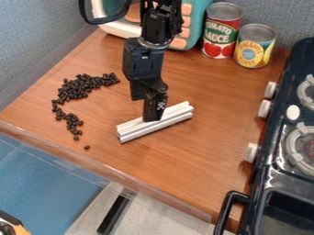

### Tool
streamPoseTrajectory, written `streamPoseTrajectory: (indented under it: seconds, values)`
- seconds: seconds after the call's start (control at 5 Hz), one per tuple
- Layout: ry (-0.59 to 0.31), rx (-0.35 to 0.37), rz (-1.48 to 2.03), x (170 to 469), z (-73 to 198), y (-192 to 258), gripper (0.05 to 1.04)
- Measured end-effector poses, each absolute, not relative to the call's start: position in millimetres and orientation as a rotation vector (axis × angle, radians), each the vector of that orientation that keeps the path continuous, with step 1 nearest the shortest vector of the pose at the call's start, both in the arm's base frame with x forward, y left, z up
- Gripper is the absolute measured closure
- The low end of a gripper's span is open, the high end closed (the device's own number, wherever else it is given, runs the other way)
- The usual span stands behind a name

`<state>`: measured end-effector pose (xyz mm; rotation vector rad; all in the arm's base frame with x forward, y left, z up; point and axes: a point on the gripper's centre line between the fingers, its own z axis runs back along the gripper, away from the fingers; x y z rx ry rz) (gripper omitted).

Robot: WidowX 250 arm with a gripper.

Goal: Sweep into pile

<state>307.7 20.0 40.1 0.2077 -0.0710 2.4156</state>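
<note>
Many small dark beans (80, 87) lie on the left part of the wooden counter, thick toward the back and thinning into a curved trail toward the front edge. One stray bean (86, 147) sits apart near that edge. My gripper (154, 118) hangs down over the middle of the counter, to the right of the beans. Its tips are at a pale, ridged metal bar (175, 117), which lies slantwise on the wood and is not gripped. The bar does not touch the beans.
Two cans, a red one (221, 34) and a yellow one (254, 49), stand at the back beside a teal toy appliance (195, 18). A dark toy stove (276, 151) with knobs borders the right side. The counter's front edge (122, 173) runs diagonally below the bar.
</note>
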Motion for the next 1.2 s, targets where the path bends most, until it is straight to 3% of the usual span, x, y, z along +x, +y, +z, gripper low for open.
streamPoseTrajectory:
  seconds: [0.2, 0.6, 1.0, 1.2]
  values:
    - [-0.054, 0.248, 2.417, 304.9, 29.4, 19.8, 0.083]
    - [-0.084, 0.214, 2.405, 310.1, 28.4, 7.8, 0.136]
    - [-0.121, 0.167, 2.433, 316.7, 25.5, 2.6, 0.721]
    - [-0.142, 0.179, 2.442, 317.6, 21.8, 1.1, 0.753]
